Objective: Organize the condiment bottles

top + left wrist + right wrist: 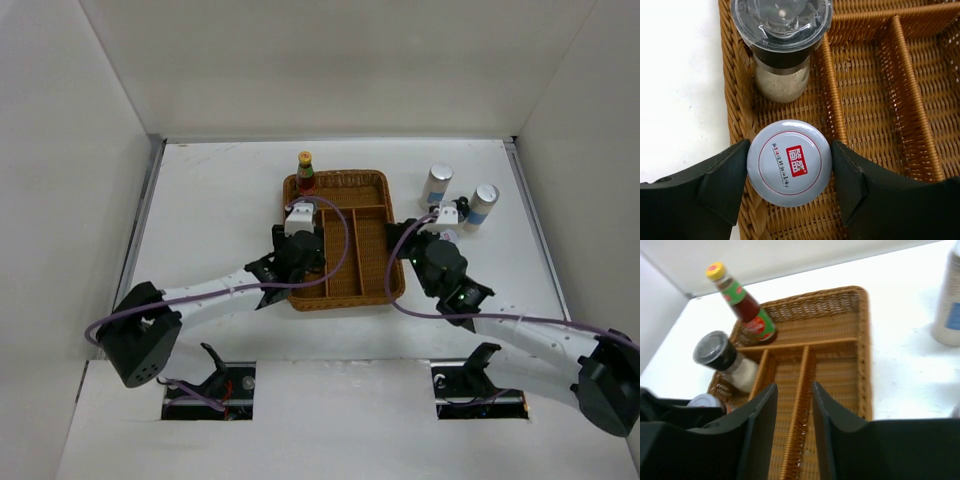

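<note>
My left gripper is shut on a short spice jar with a grey lid, held in the left compartment of the wicker tray. A black-capped spice jar stands just beyond it in the same compartment. The red sauce bottle with yellow cap stands in the tray's far left corner. Two tall white cylinders stand on the table right of the tray. My right gripper is open and empty beside the tray's right edge.
The tray's middle and right compartments hold nothing. Small dark things sit next to the right gripper, partly hidden. White walls close in the table on the left, back and right.
</note>
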You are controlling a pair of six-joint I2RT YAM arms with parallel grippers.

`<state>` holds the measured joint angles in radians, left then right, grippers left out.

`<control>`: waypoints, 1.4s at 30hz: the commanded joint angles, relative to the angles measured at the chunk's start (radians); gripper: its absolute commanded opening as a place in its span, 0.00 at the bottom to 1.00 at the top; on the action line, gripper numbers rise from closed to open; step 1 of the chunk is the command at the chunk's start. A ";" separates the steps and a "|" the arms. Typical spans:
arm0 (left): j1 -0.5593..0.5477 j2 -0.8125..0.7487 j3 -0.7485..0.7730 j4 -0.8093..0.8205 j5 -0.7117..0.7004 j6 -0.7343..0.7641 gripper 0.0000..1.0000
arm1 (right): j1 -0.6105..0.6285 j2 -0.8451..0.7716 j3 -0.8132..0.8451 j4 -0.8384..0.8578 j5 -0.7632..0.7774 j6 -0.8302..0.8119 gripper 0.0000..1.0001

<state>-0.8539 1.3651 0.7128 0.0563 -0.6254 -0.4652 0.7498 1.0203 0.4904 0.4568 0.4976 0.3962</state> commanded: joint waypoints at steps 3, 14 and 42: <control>-0.017 -0.041 -0.047 0.195 -0.011 0.011 0.55 | -0.037 -0.051 0.034 -0.138 0.188 0.007 0.51; -0.018 -0.386 -0.209 0.390 -0.036 -0.003 0.93 | -0.244 -0.109 0.079 -0.542 0.313 0.070 1.00; 0.206 -0.419 -0.510 0.634 -0.117 -0.139 0.98 | -0.229 0.035 0.267 -0.412 0.265 -0.059 0.52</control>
<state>-0.6666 0.9394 0.2157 0.6231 -0.7448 -0.5800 0.4366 1.1526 0.6296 -0.0837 0.6357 0.4122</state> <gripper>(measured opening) 0.982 0.714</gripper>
